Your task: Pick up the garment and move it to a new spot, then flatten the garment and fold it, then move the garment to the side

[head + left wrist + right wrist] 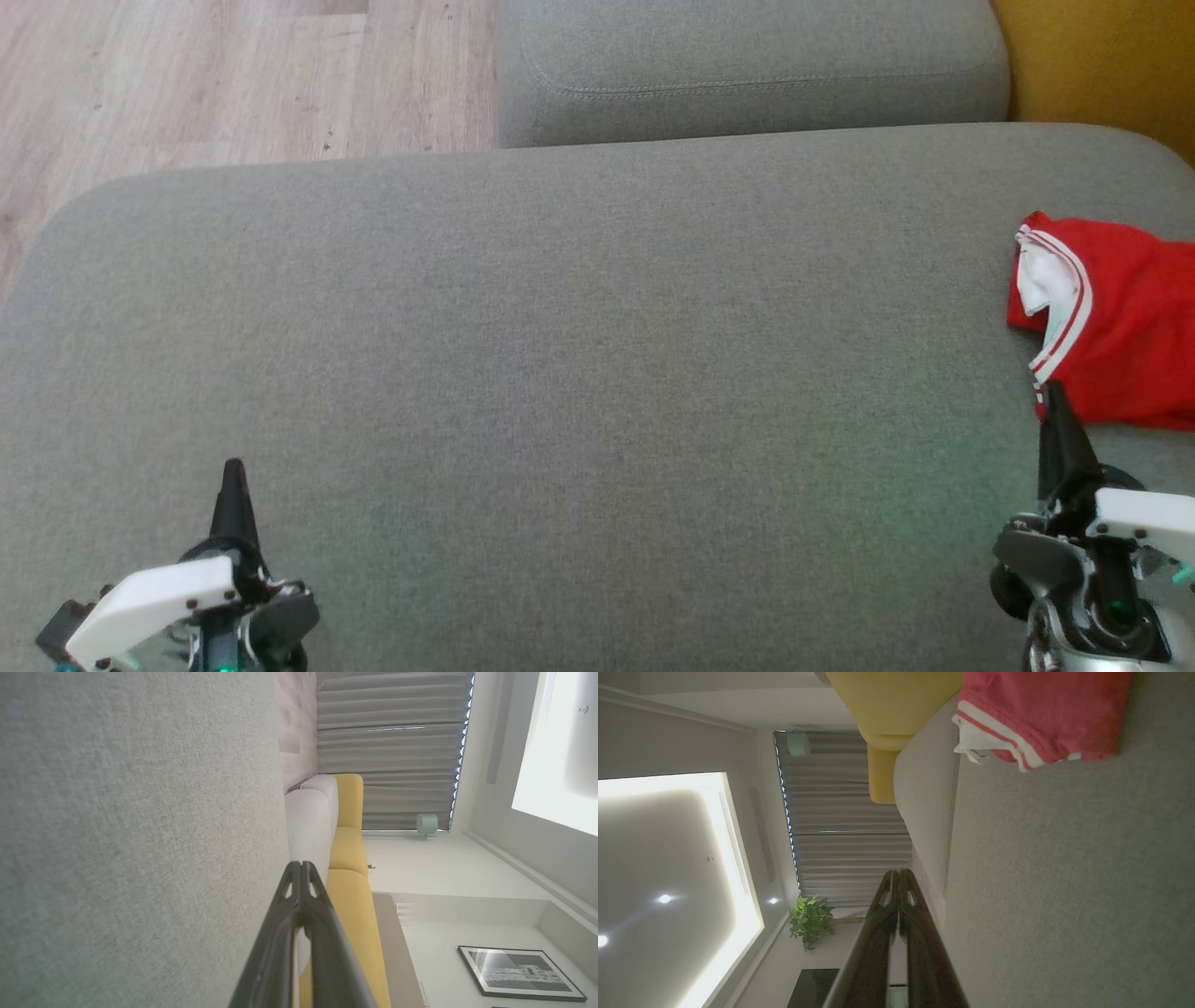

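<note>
Red garment (1116, 327) with white striped trim, I've got it lying folded at the far right edge of the big grey seat cushion (560, 327), partly cut off by the edge of the head view. My right gripper (1053, 390) is low on that same side, fingers pressed tight together with nothing between them. From the head its tip lines up with the garment's near hem, but the right wrist view shows bare grey fabric between fingertips and cloth, so no contact. Left gripper (233, 465) sits well away at the lower left, over bare cushion, also closed flat and empty. Beyond the seat there's a second grey cushion (747, 65), pale wood floor (187, 75) at the far left and a yellow cushion (1102, 56) in the far right corner. The wrist views catch grey curtains (387, 742), a potted plant (810, 919) and a framed picture (518, 970).
</note>
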Controlling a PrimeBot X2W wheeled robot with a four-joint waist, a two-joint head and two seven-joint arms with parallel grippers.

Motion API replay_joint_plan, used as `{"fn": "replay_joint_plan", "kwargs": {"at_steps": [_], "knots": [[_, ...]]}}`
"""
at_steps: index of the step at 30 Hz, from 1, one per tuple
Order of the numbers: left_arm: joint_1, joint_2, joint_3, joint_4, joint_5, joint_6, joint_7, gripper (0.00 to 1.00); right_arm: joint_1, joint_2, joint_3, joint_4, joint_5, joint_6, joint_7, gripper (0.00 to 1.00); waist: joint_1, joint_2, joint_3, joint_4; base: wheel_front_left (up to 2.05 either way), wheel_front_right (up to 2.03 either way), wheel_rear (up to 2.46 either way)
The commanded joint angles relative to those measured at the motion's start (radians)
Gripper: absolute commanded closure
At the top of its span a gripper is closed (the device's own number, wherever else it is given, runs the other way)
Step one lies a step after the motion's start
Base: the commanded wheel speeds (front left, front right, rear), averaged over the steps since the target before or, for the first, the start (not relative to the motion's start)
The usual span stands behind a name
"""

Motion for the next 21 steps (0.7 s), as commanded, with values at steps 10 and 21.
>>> {"fn": "replay_joint_plan", "kwargs": {"at_steps": [10,21], "knots": [[-0.048,0.009,0.042,-0.038,-0.024,-0.015,0.008,1.0,-0.021,-0.004,0.018,-0.048,0.027,0.007,0.011,1.0,0.0,0.0,0.0,0.0,0.0,0.0,0.0],[-0.048,0.009,0.042,-0.038,-0.024,-0.015,0.008,1.0,-0.021,-0.004,0.018,-0.048,0.027,0.007,0.011,1.0,0.0,0.0,0.0,0.0,0.0,0.0,0.0]]}}
